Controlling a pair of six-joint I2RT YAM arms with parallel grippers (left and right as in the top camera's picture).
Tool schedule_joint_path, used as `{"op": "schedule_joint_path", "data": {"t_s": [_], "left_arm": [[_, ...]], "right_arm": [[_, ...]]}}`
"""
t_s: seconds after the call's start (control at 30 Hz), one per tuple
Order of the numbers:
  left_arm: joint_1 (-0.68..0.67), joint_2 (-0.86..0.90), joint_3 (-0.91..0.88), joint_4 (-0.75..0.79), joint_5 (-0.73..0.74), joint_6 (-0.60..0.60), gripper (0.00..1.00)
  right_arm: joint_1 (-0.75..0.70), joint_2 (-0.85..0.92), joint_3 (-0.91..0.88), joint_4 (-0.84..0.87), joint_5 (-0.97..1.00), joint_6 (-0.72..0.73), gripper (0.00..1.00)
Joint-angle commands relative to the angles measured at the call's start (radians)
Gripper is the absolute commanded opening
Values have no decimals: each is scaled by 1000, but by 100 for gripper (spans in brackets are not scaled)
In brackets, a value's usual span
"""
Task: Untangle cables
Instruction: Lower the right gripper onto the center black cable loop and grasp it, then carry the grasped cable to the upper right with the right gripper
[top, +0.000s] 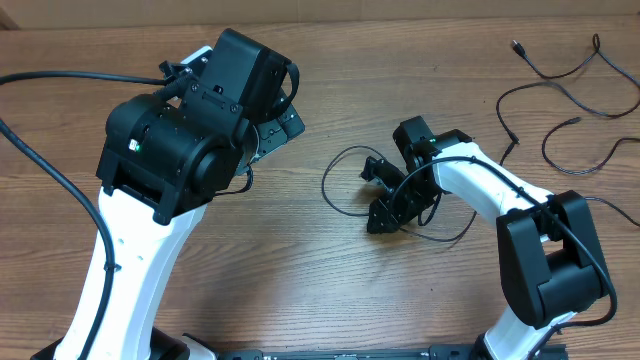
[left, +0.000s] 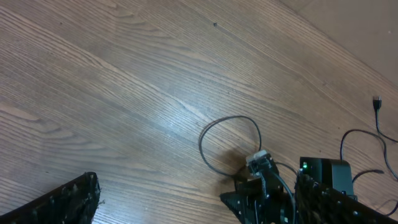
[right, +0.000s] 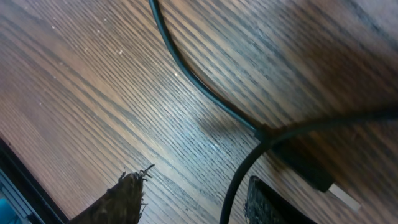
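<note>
Partly hidden, cables (right: 261, 132) under right claw (top: 380, 195), fingertips (right: 118, 202) cut off below.

Wooden table, black cables lying on it

The wood-grain table (top: 300, 290) has one looped cable (top: 324, 185) lying near its middle, plus a few loose strands (top: 560, 92) spread flat toward one corner, well apart from the loop.

Cables (top: 324, 185) on table (top: 300, 275), ctr-R.

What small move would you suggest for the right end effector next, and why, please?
Probably close the right end effector gently: a thin cable runs between its fingertips, which stand apart, so closing should grip it.
</note>
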Motion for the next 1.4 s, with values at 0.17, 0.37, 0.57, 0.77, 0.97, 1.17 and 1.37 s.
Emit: {"op": "schedule_joint_path", "data": {"t_s": [0.17, 0.37, 0.57, 0.77, 0.97, 1.17, 1.37], "left_arm": [[0, -3, 3, -2, -21, 19, 100], [0, -3, 3, -2, -21, 19, 100], [0, -3, 3, -2, -21, 19, 100], [0, -3, 3, -2, -21, 19, 100], [0, -3, 3, -2, -21, 19, 100], [0, -3, 3, -2, -21, 19, 100], [0, -3, 3, -2, -21, 19, 100]], "right_arm": [[3, -1, -26, -6, 29, 0, 53], [3, -1, -92, 44, 29, 0, 46], [3, -1, -96, 70, 28, 3, 26], [3, -1, -94, 80, 18, 5, 4], [3, -3, -20, 33, -39, 53, 4], [3, -19, 260, -220, -47, 53, 4], [3, -20, 630, -420, -47, 66, 4]]}}
